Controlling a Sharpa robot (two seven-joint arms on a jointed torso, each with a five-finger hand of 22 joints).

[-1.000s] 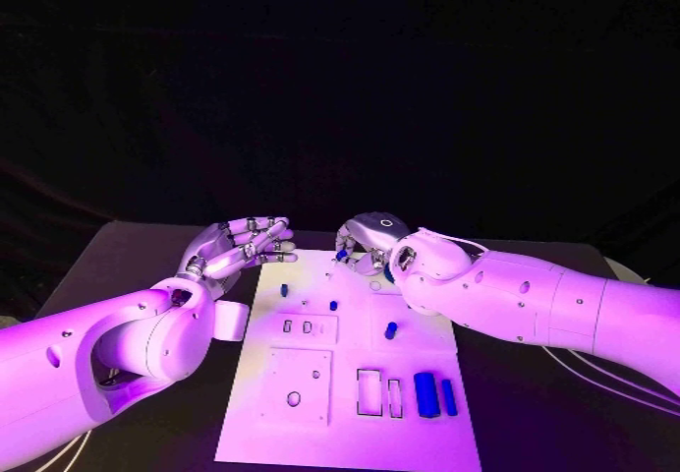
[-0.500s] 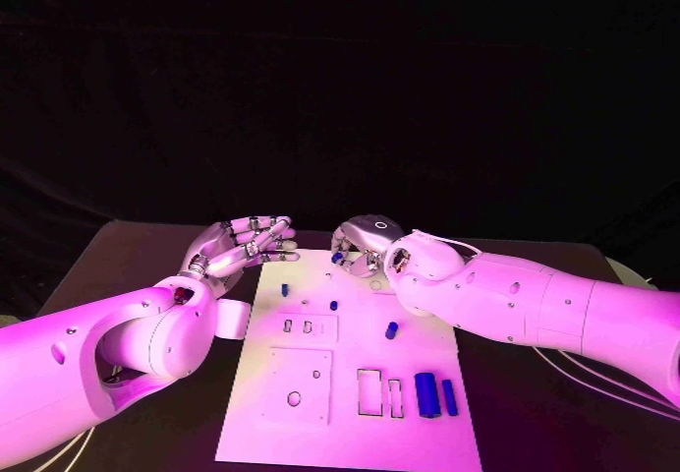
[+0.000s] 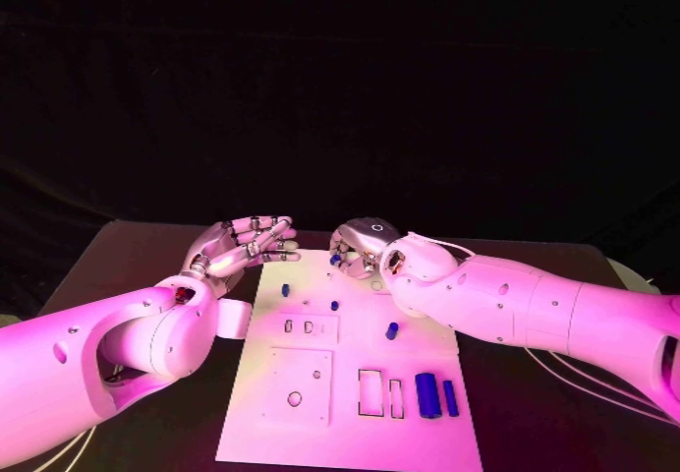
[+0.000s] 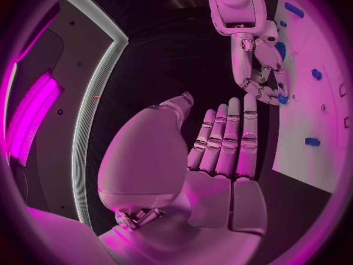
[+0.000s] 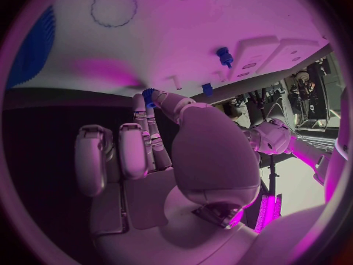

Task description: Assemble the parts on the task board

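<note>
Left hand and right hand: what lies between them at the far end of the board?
In the head view only the bare far edge of the task board lies between the left hand and right hand.

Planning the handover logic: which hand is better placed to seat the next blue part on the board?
Right hand: it pinches a blue part over the board's far end. Left hand is open, off the board's edge.

Right hand (image 3: 365,246) with small blue part (image 3: 337,259) edged slightly toward left hand (image 3: 241,246).
</note>
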